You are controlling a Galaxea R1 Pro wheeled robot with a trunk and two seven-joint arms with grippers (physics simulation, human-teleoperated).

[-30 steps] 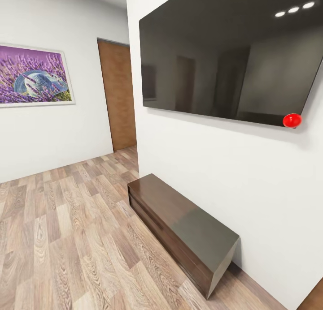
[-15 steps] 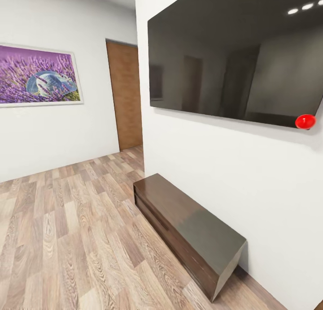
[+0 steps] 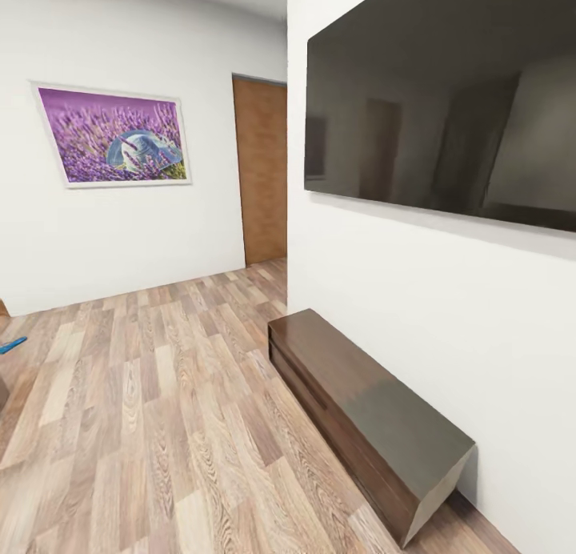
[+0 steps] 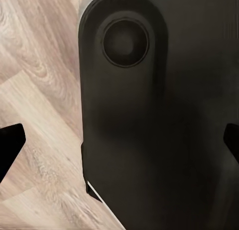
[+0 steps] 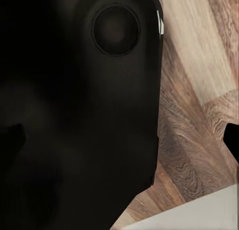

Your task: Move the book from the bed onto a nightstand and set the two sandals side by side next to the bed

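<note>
The book, the bed and the nightstand are out of view. At the left edge of the head view a small bright blue sliver [image 3: 10,346] lies on the wood floor; it looks like one sandal, mostly cut off by the frame. My left gripper [image 4: 119,145] is open, its dark fingertips [image 4: 10,146] far apart over the robot's black body and the plank floor. My right gripper [image 5: 122,137] is open too, with one fingertip [image 5: 232,140] over the floor and nothing between the fingers.
A long low dark bench [image 3: 364,418] stands against the white wall under a large black wall screen [image 3: 448,98]. Further back is a brown door [image 3: 261,178]. A purple flower picture [image 3: 116,136] hangs on the left wall. Wood floor [image 3: 144,426] spreads left of the bench.
The camera has turned left, so bench, screen, door and picture have shifted right in the picture. The red dot at the screen's corner has left the frame and the blue sliver has come in.
</note>
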